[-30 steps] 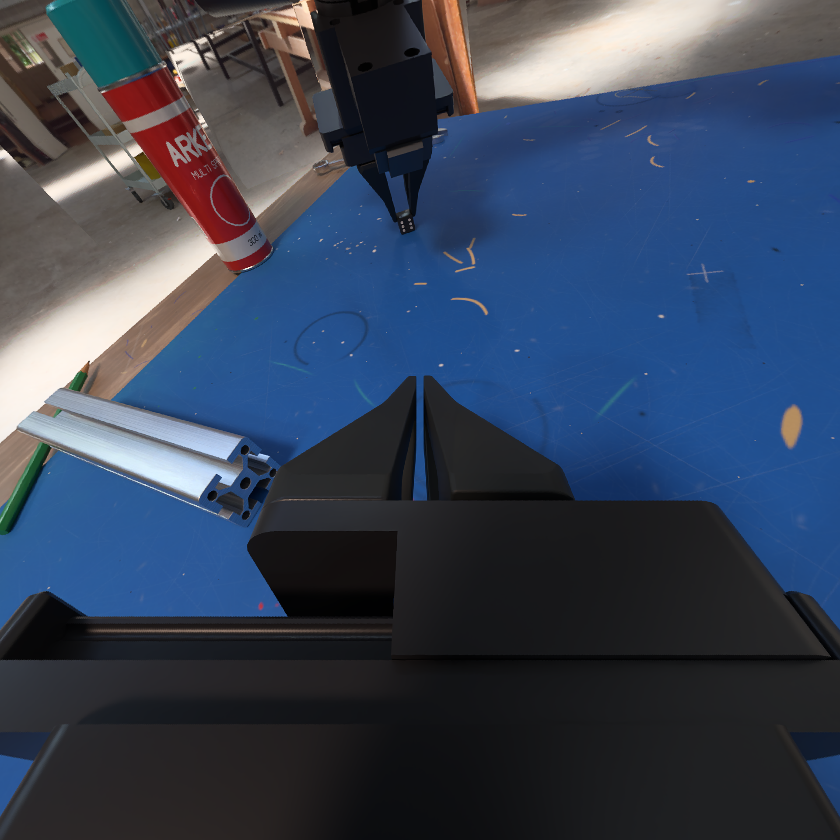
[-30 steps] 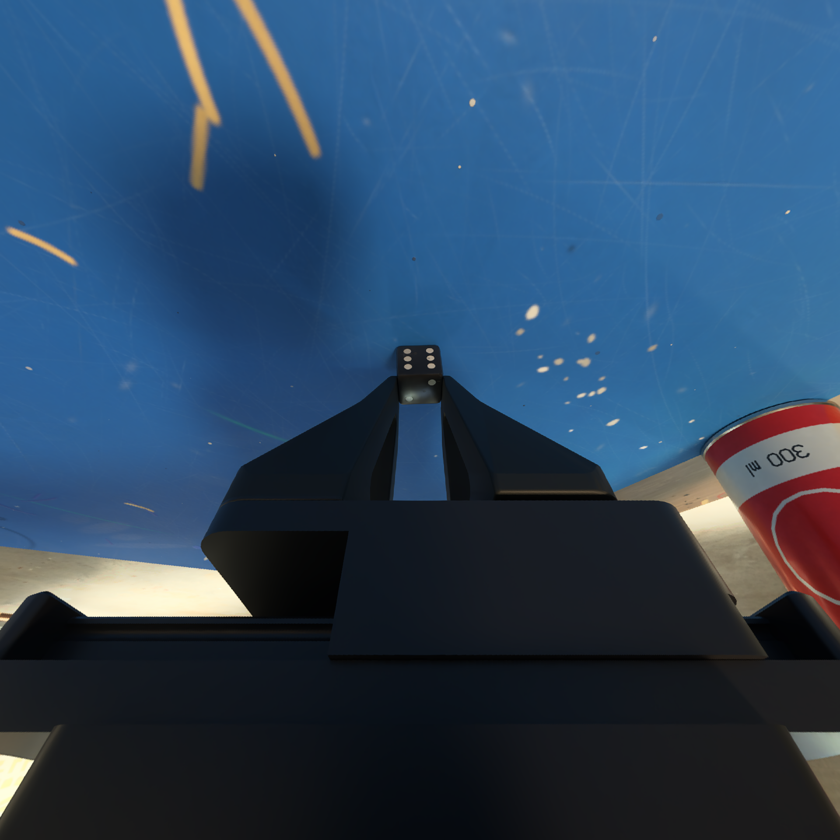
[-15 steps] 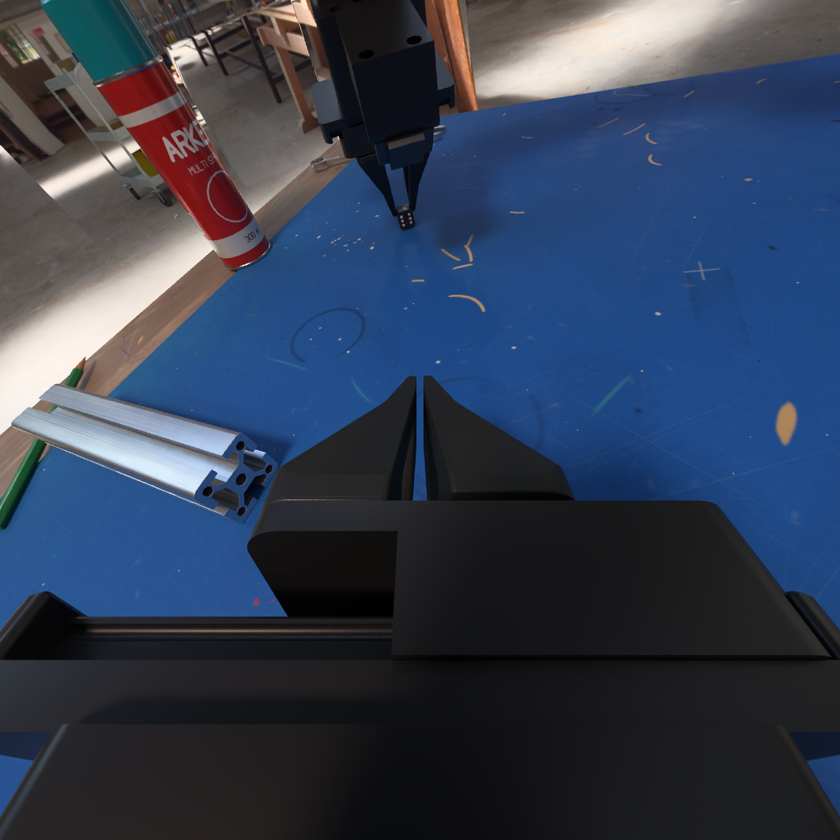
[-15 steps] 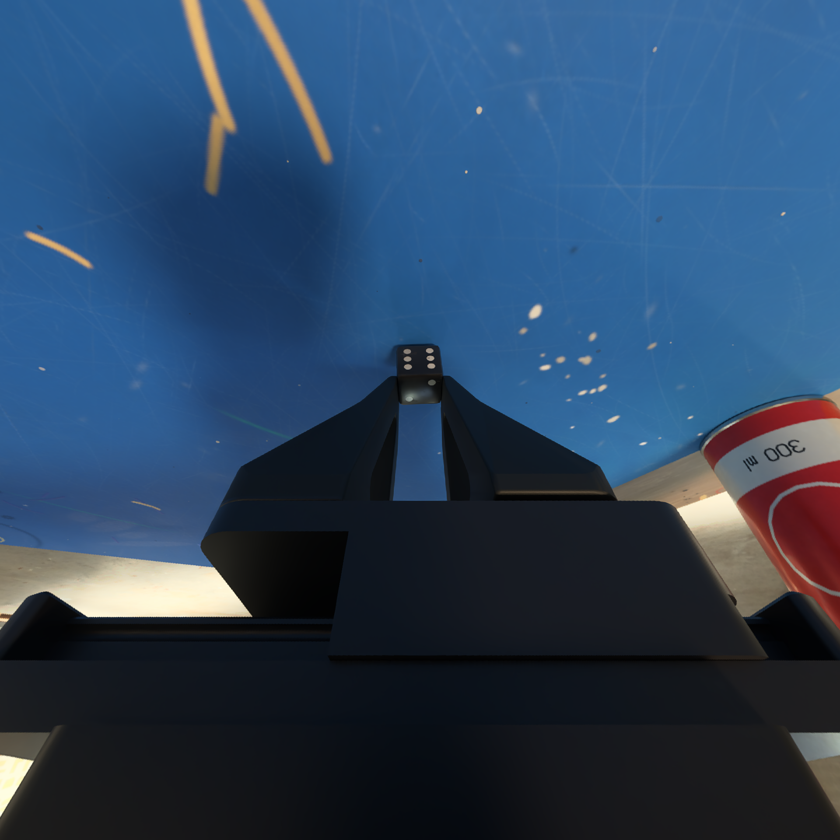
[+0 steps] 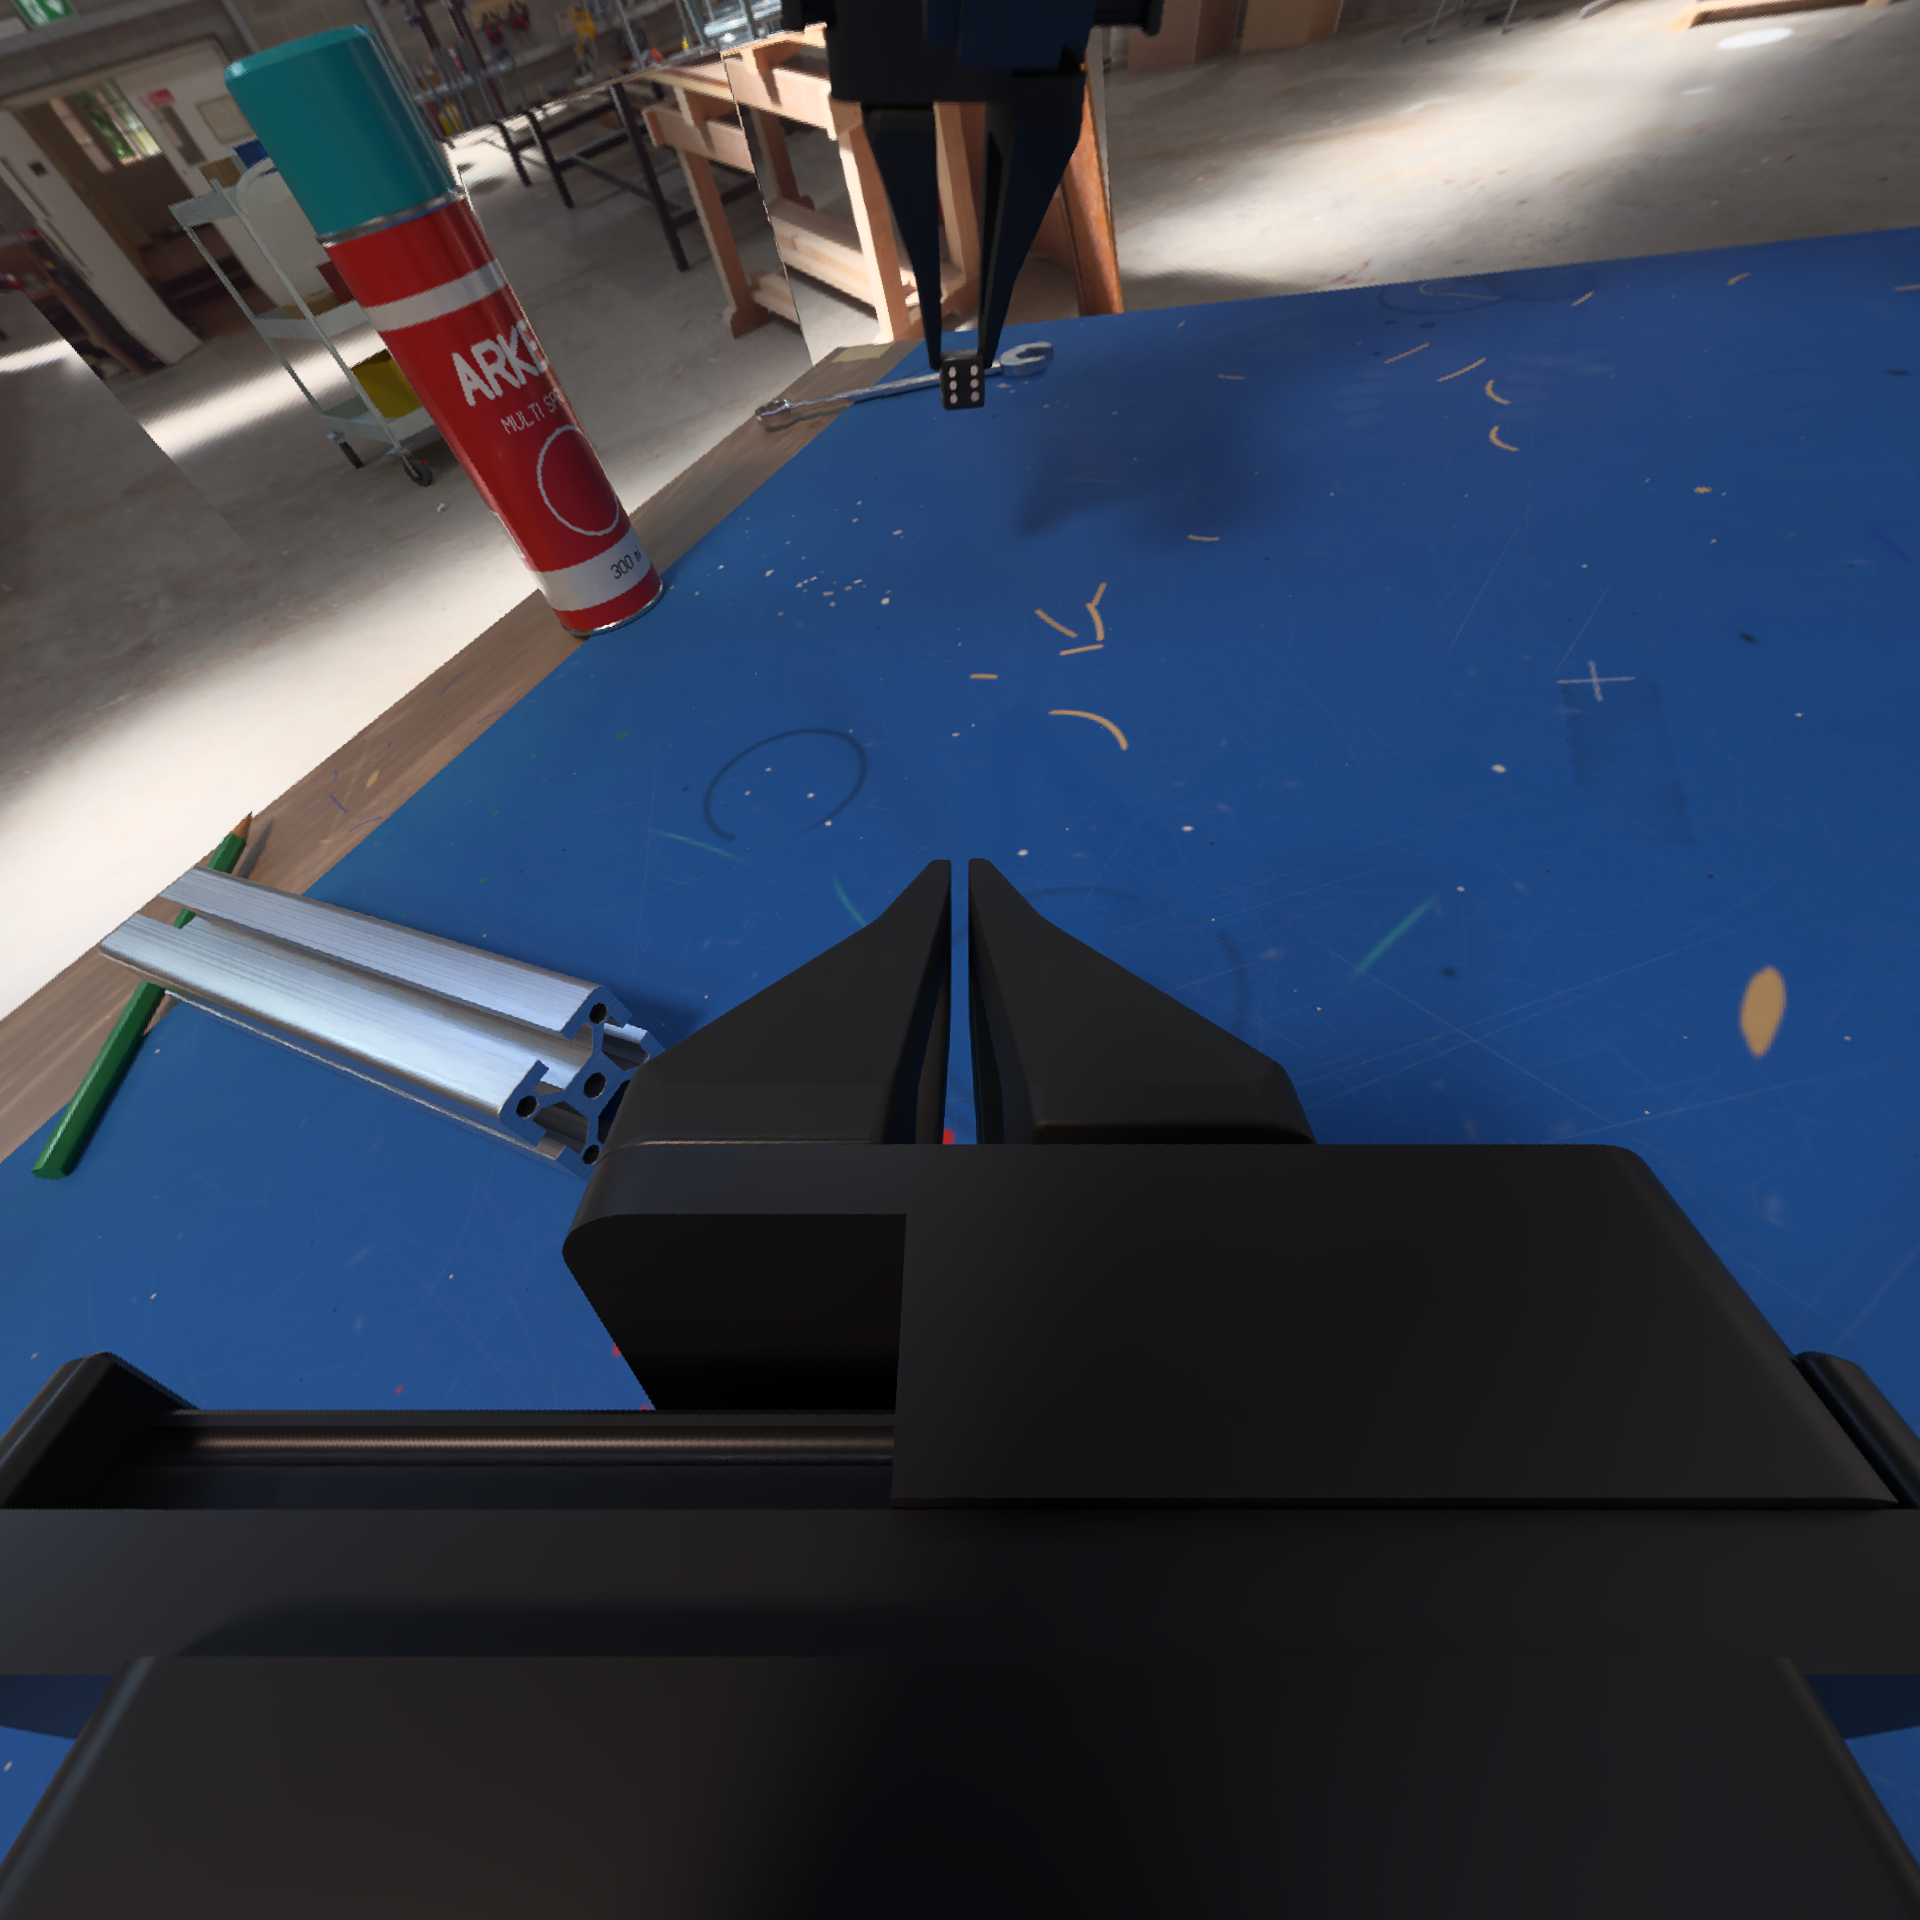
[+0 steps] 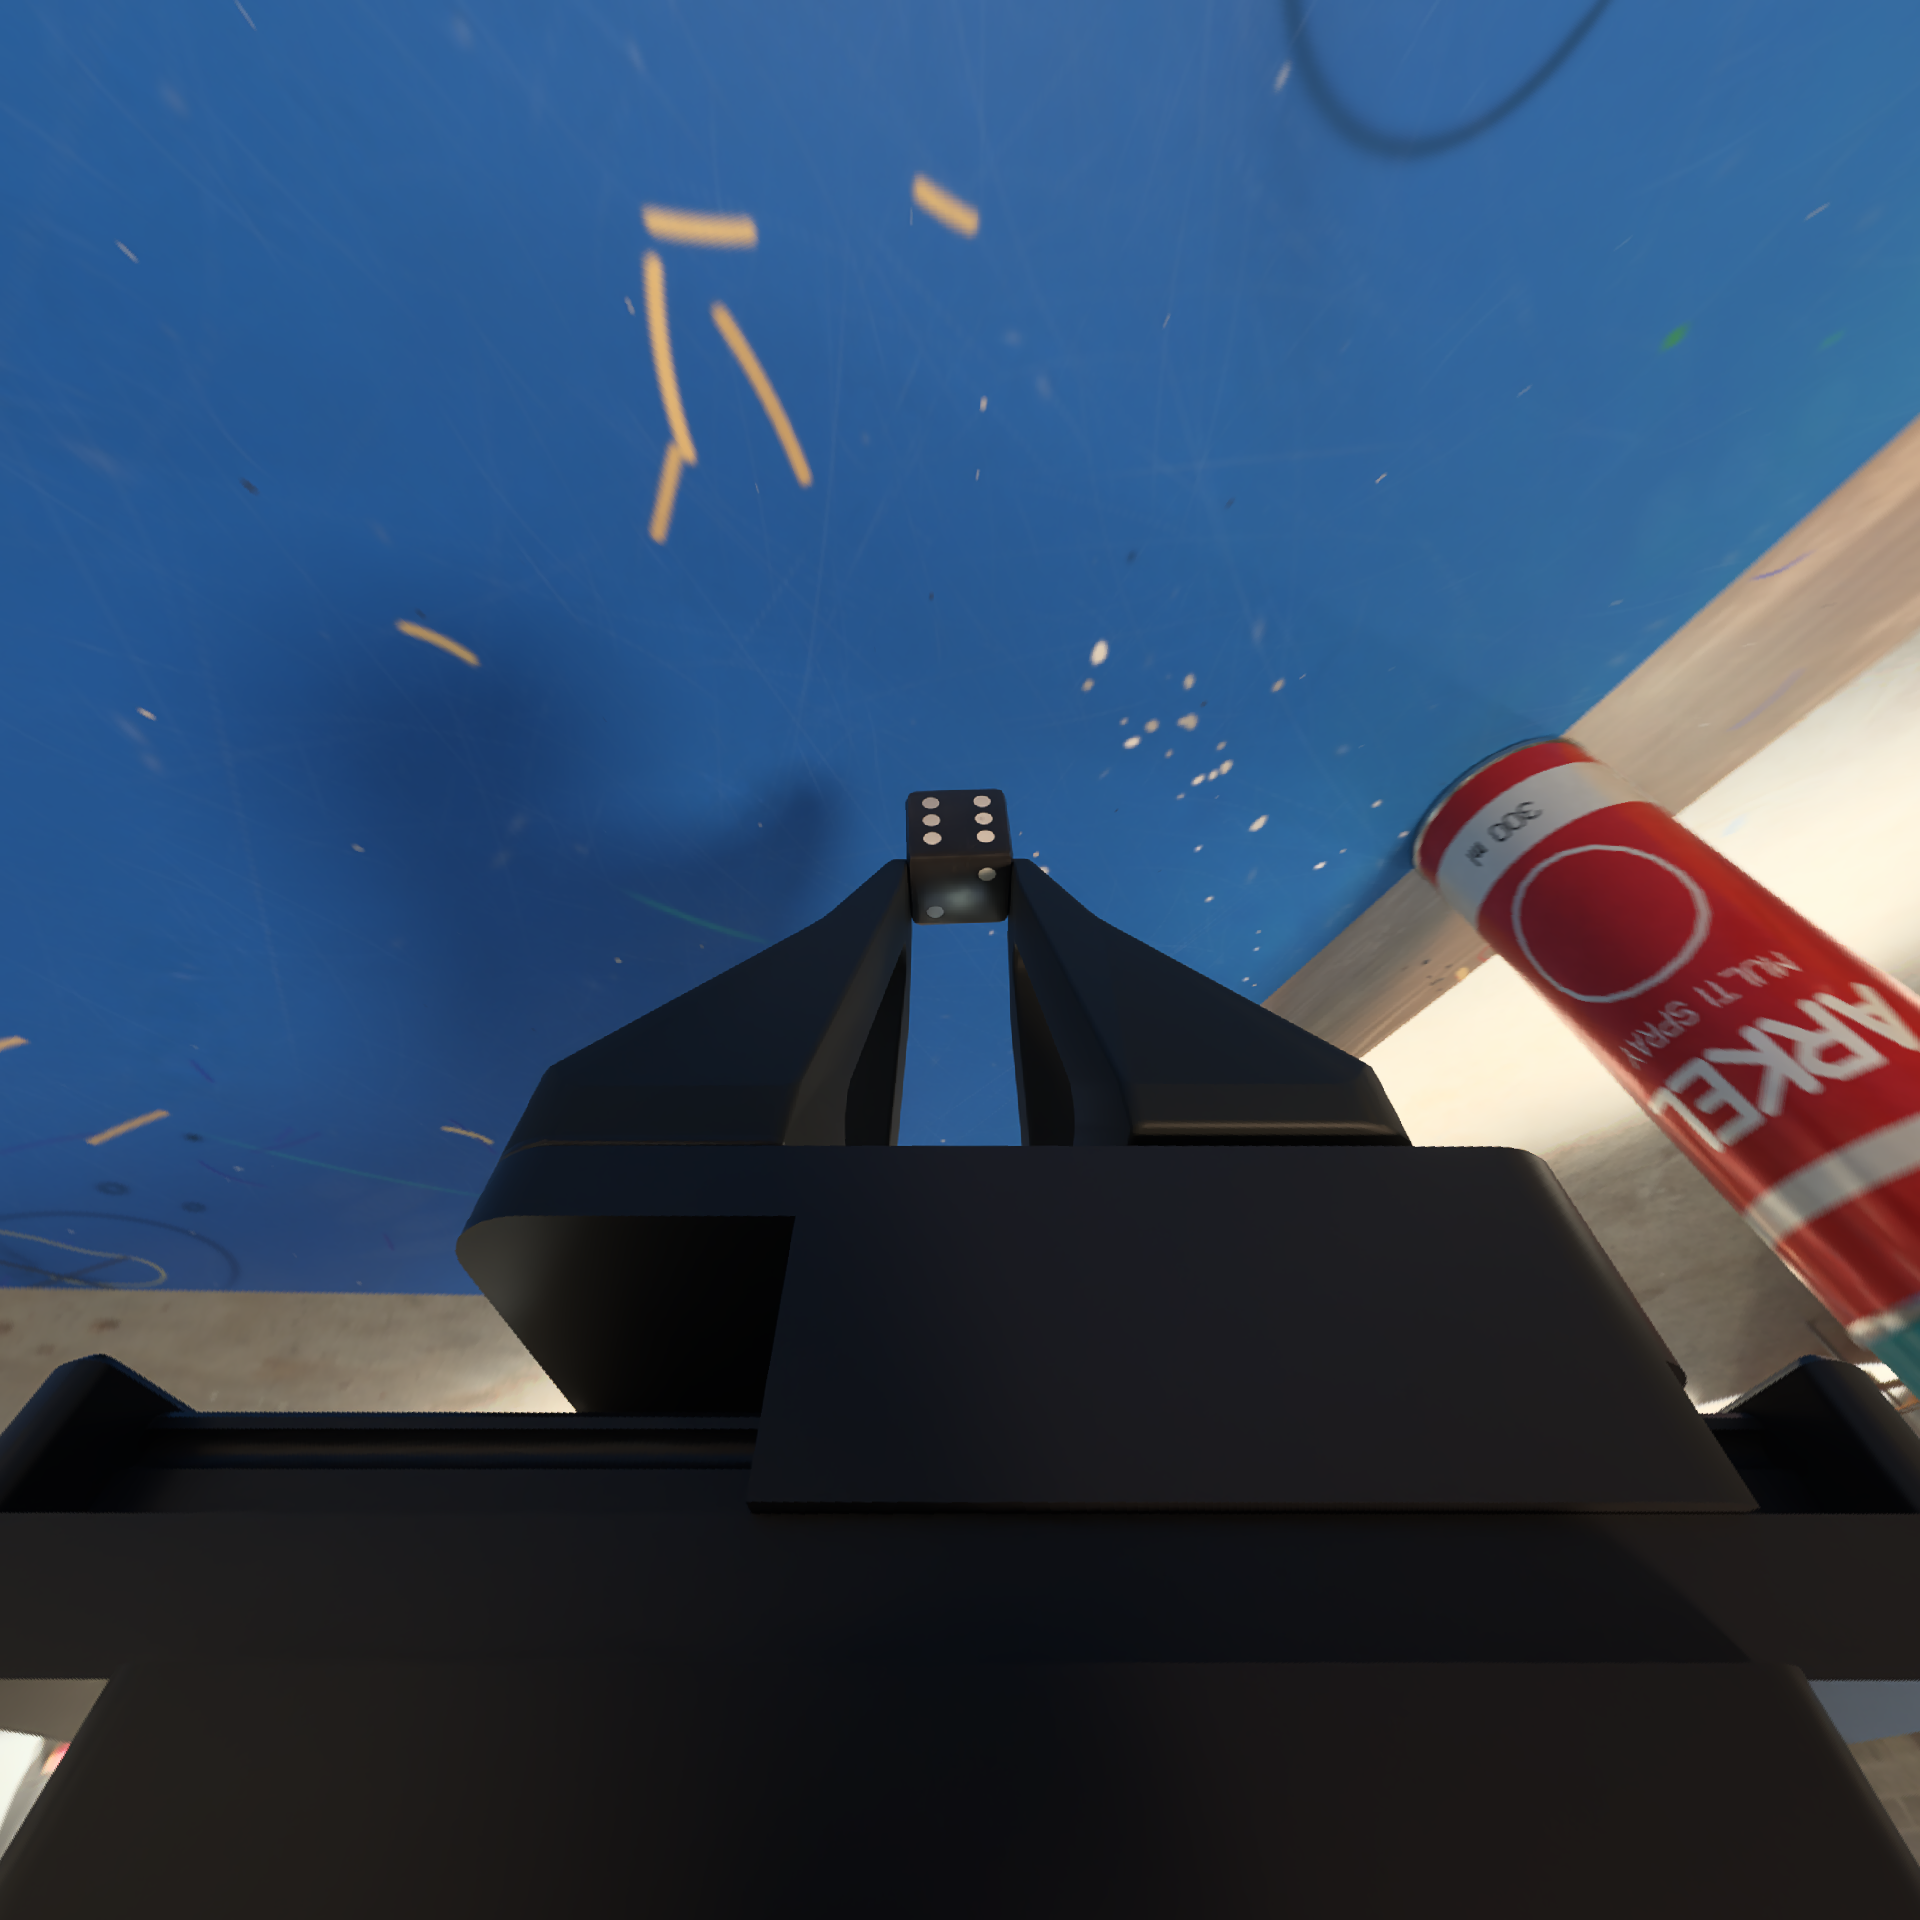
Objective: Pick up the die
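Clamping the die [image 6: 957, 852], the right pincer [image 6: 959, 891] has risen higher above the mat [image 6: 312, 416].

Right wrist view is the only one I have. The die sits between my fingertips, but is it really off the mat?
Observer: Yes. In the left wrist view the die hangs at the tips of the right gripper, clear of the blue mat, with its shadow lying apart on the mat below.
Operator: What is the left gripper doing?
Observer: The left gripper is shut and empty, above the mat on the near side.
Operator: I see only a red spray can. Is anything else on the table?
Observer: Beside the left gripper lies an aluminium profile with a green pencil partly under its far end, and a wrench lies at the far edge behind the die.
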Robot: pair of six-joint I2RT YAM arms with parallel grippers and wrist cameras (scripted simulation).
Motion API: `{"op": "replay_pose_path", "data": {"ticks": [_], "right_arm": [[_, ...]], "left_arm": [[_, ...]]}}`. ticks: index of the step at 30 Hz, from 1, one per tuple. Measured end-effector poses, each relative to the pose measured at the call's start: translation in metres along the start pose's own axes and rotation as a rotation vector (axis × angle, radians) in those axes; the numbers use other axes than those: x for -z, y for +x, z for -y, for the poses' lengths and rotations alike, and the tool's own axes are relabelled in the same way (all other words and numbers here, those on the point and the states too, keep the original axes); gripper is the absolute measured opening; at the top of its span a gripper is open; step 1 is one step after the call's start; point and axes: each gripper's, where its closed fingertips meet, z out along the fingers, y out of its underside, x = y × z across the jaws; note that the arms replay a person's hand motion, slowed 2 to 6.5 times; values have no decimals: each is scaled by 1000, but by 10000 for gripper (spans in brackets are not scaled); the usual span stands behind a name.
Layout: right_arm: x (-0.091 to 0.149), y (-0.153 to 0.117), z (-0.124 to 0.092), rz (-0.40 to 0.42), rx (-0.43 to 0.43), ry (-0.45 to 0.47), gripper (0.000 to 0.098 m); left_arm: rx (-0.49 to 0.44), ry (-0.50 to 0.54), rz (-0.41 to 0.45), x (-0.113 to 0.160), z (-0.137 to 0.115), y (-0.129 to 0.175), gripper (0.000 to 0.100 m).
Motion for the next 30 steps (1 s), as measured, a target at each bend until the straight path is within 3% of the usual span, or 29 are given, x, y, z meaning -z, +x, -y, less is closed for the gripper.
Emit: {"op": "replay_pose_path", "data": {"ticks": [7,13,21,30], "right_arm": [[46,-5,56,-142,28,149,158],[72,-5,121,-285,128,224,158],[83,-9,202,-395,239,290,158],[78,-19,268,-404,326,352,158]], "left_arm": [[58,42,-14,11,13,2,42],[221,80,-56,23,34,8,86],[440,121,-110,39,54,27,126],[570,28,-65,44,41,49,143]]}}
